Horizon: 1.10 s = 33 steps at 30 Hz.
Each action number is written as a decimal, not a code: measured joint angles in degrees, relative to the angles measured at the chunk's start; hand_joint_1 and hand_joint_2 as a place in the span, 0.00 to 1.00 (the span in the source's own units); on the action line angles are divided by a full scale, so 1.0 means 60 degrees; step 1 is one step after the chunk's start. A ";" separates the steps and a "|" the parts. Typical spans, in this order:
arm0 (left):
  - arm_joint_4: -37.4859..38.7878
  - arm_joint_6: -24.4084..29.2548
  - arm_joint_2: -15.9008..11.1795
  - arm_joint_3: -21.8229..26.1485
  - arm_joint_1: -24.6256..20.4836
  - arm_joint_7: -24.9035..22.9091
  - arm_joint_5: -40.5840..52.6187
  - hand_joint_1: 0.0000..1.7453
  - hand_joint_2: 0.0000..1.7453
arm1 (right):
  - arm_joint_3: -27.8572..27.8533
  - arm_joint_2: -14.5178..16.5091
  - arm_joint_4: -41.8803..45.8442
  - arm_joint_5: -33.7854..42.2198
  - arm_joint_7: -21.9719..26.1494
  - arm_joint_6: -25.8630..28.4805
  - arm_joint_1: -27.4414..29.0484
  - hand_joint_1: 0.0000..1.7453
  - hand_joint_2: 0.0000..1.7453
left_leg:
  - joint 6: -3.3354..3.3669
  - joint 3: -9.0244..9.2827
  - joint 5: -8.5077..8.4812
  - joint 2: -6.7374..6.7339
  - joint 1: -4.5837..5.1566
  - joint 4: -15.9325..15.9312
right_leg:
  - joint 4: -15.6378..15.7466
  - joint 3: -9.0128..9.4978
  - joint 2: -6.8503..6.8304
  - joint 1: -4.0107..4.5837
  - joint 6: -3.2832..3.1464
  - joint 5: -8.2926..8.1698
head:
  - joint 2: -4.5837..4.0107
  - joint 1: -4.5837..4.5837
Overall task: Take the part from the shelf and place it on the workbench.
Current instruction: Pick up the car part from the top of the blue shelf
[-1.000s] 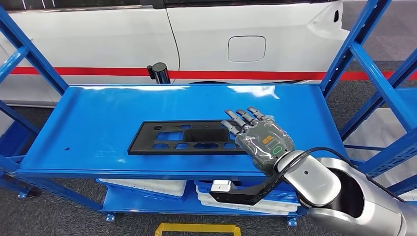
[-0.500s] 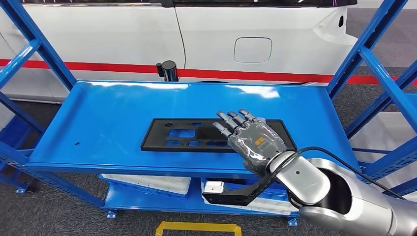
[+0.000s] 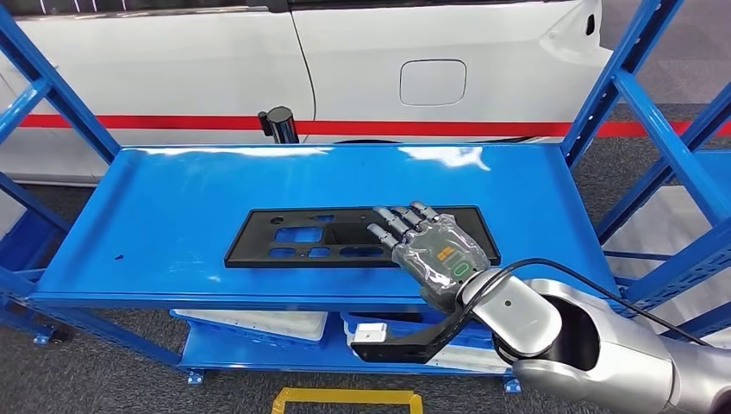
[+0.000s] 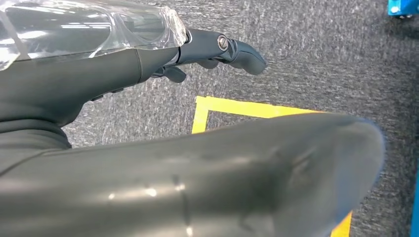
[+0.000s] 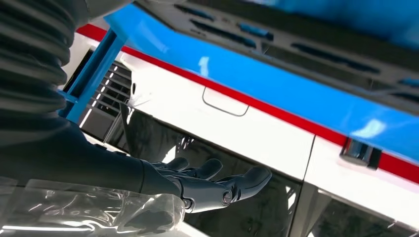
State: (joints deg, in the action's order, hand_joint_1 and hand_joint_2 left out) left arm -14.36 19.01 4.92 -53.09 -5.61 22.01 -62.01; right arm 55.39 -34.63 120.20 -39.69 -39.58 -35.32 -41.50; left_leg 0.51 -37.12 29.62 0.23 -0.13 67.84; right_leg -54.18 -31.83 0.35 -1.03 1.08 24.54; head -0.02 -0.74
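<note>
Center of the head view, lower middle: the black part (image 3: 345, 238) lies flat on the blue shelf (image 3: 172, 216), long axis running left-right across the frame. Right hand (image 3: 428, 250) hovers over its right end, fingers spread and straight, holding nothing, so the part stretches away to the hand's left. Left hand (image 4: 148, 54) hangs over the floor, fingers loose, nothing in it. Right one's obviously nearer.
</note>
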 joint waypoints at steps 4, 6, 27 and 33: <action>0.0000 -0.0009 0.0000 -0.0029 -0.0024 0.0000 0.0000 0.00 0.00 | 0.0057 -0.0018 -0.0097 0.0112 0.0000 -0.0007 0.0007 0.00 1.00 | 0.0178 0.1075 -0.0895 0.0007 0.0070 -0.2333 | -0.0014 0.0001 0.0022 0.0056 0.0076 0.0009 | 0.0000 -0.0006; 0.0000 -0.0021 0.0000 -0.0038 -0.0016 0.0000 0.0000 0.00 0.00 | 0.0089 -0.0034 -0.0156 0.0221 0.0000 -0.0041 0.0028 0.00 1.00 | 0.0263 0.1086 -0.0907 0.0006 0.0082 -0.2394 | 0.0005 -0.0008 0.0025 0.0065 0.0169 -0.0003 | 0.0000 -0.0013; 0.0000 -0.0037 0.0015 -0.0062 -0.0007 -0.0028 0.0015 0.00 0.00 | 0.0260 -0.0130 -0.0646 0.0067 0.0000 -0.0037 0.0394 0.00 1.00 | 0.0001 -0.0046 0.0354 -0.0003 -0.0005 0.0145 | -0.0014 0.0030 -0.0020 -0.0005 0.0004 0.0049 | 0.0000 0.0009; 0.0000 -0.0010 0.0015 -0.0067 -0.0021 -0.0115 0.0019 0.00 0.00 | 0.0396 -0.0138 -0.0852 -0.0589 0.0000 0.0848 0.0491 0.00 1.00 | 0.0144 0.0862 -0.0754 0.0004 0.0026 -0.1822 | -0.0021 0.0059 0.0018 0.0022 0.0035 0.0054 | 0.0000 0.0007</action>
State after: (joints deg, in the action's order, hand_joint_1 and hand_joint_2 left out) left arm -14.36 18.95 5.01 -53.49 -5.73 21.32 -61.89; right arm 57.76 -35.46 115.09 -43.22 -39.58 -30.23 -38.56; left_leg 1.37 -31.95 25.10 0.25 0.03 56.91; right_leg -54.30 -31.47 0.46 -0.90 1.29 24.86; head -0.02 -0.69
